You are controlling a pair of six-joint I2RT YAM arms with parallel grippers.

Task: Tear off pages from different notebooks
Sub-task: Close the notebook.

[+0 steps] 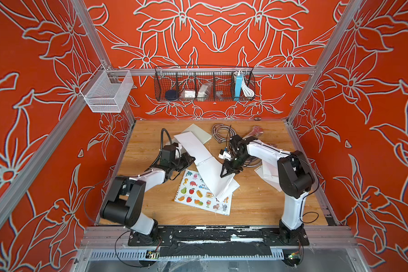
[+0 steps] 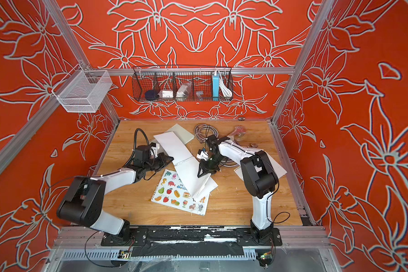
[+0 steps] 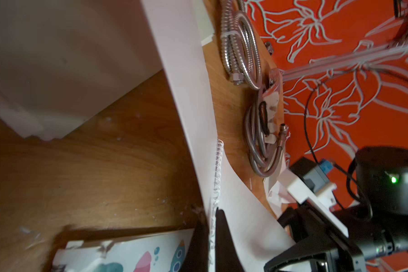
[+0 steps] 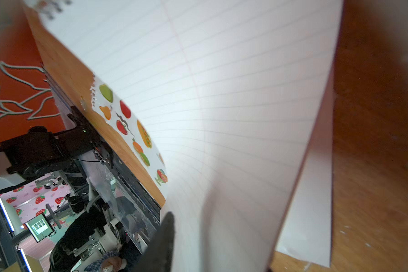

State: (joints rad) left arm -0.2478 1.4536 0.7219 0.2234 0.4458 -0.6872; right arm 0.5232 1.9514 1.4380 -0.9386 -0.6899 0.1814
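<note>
Page removal in progress on the middle of three notebooks.

Nearest the base, picture notebook [image 1: 198, 195] flat on the tabletop [image 1: 257, 205], partly overlapped by a lined page [image 4: 222, 117] of the open notebook [image 1: 206, 162]. Just behind, left end effector [image 3: 210, 235] clamped together on the spiral edge of that open notebook. Right end effector [image 1: 225, 174] at the page's free end, one of its fingers [image 4: 163, 242] seen against the sheet; whether gripping or released not clear in this blurred view. Under the right arm, loose pages [image 1: 265, 175] with a punched edge, apparently already torn off. Farthest back, grey-green notebook [image 1: 199, 133] beside a coiled metal hose [image 1: 222, 133]. Judged partway: some sheets out, this page seemingly still bound, further pages probably left to tear.
</note>
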